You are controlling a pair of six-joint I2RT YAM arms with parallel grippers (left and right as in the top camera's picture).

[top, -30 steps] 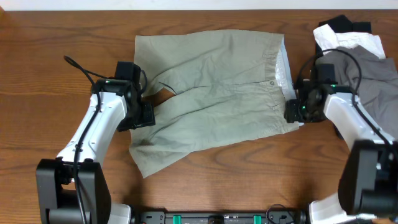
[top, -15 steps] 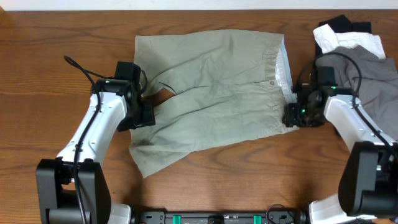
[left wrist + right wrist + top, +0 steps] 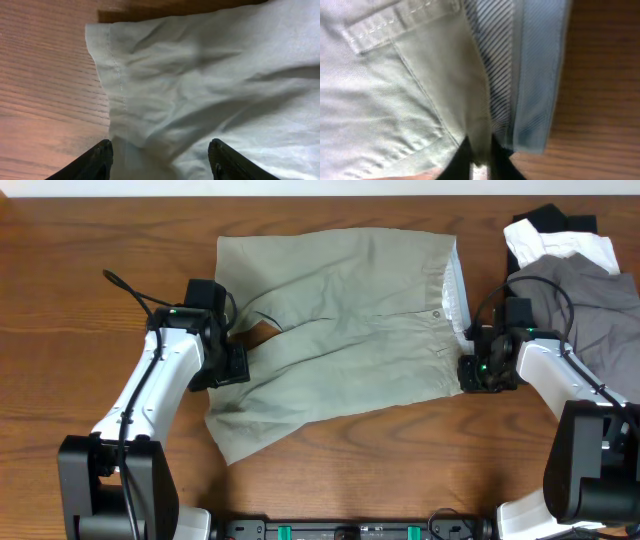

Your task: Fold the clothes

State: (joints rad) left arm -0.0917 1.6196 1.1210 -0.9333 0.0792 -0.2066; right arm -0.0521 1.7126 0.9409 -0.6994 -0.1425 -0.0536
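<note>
Overhead: shorts (image 3: 340,330) lie spread flat at the middle of the desk (image 3: 100,240), waistband to the right, both legs pointing left. The button (image 3: 437,313) sits on the waistband, and the white lining (image 3: 458,295) shows at the right edge. A grey garment (image 3: 590,300) lies at the right edge of the desk, with a white garment (image 3: 560,248) and a black garment (image 3: 550,220) beyond it. The left arm (image 3: 165,380) reaches the left edge of the nearer leg. The right arm (image 3: 560,375) reaches the near end of the waistband. This view does not show how either pair of jaws stands.

Left wrist view only: stitched hem (image 3: 117,75) of the leg, creased cloth, bare wood to the left. The two dark fingers (image 3: 102,155) stand well apart at the bottom of the frame with a raised fold of cloth between them. Left jaws are open and hold nothing. Cannot tell whether the tips touch the cloth.

Right wrist view only: the waistband corner up close, with a stitched flap (image 3: 395,22) and striped inner facing (image 3: 495,60) beside the khaki cloth. The dark fingertips (image 3: 462,157) meet at the bottom of the frame with the cloth edge pinched between them. Right jaws are closed on the shorts at the waistband edge, just beside the striped facing.
</note>
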